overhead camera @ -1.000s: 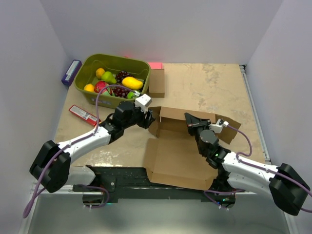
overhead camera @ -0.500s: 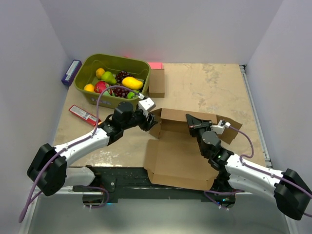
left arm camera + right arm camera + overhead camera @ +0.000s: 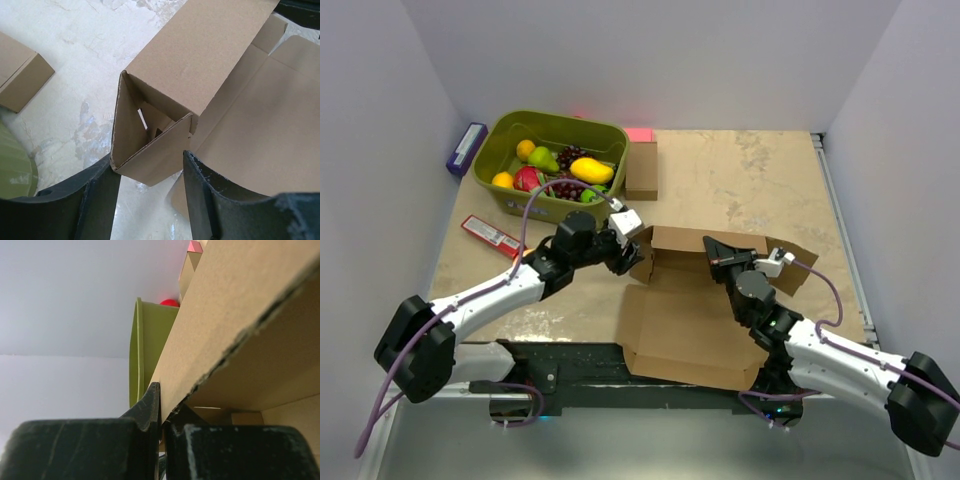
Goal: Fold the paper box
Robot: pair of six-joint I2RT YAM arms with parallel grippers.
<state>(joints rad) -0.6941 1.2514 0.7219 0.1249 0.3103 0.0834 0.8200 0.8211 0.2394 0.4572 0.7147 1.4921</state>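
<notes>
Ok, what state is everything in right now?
paper box: half-folded, back wall and left corner raised, front panel flat.
left gripper: open, straddling the raised left corner.
right gripper: shut on the back wall.
green basket: filled with fruit.
small cardboard box: closed, beside the basket.

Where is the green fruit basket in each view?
Top external: green basket at the table's far left corner.
Left wrist: green sliver at the lower left edge.
Right wrist: its wall, centre, behind the paper box.
Shared landmark: the paper box, in all three.
</notes>
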